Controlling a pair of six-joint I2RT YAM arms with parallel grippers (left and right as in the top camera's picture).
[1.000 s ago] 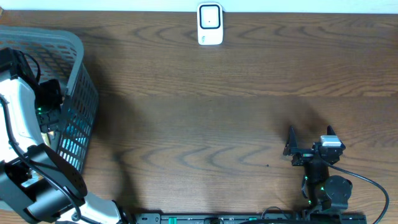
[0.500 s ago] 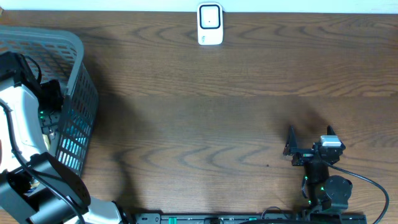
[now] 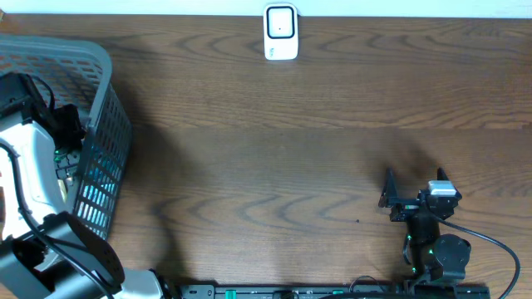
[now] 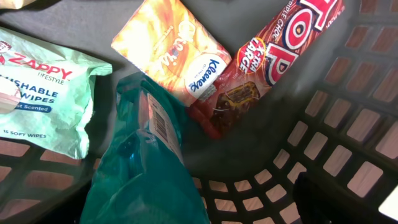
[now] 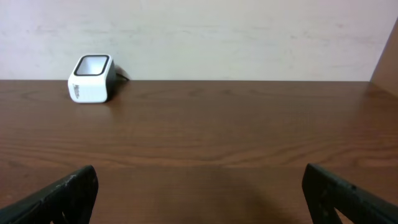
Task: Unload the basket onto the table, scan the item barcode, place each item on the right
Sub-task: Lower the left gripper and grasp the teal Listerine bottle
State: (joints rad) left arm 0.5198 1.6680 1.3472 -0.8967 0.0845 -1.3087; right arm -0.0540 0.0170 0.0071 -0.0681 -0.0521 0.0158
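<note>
**Operator:** How far am I getting with the scan?

**Observer:** You are only beginning, in my judgement. Your left claw [image 3: 68, 134] is hanging inside the grey basket [image 3: 104, 75] with its jaws standing wide, and it is gripping nothing. Nothing is being lifted yet.

**Operator:** What is lying under it?

**Observer:** At least five items are lying on the basket floor. The teal bag [image 4: 146, 174] is lying nearest to your wrist camera and is showing a white barcode label [image 4: 160, 118] on its upper face. Beside it, a Zappy wipes pack [image 4: 43, 93], an orange Kleenex pack [image 4: 171, 46] and a red chocolate snack wrapper [image 4: 273, 56] are lying.

**Operator:** And the other side?

**Observer:** Your right claw [image 5: 199, 177] is held up over the bench [image 3: 274, 166], open and empty. The white scanner [image 3: 281, 31] is standing at the far edge, well apart from the basket.

**Operator:** So what is remaining?

**Observer:** Almost everything, I think. You are yet needing to grip one item, carry it out across the bench, and turn its barcode toward the scanner window.
</note>
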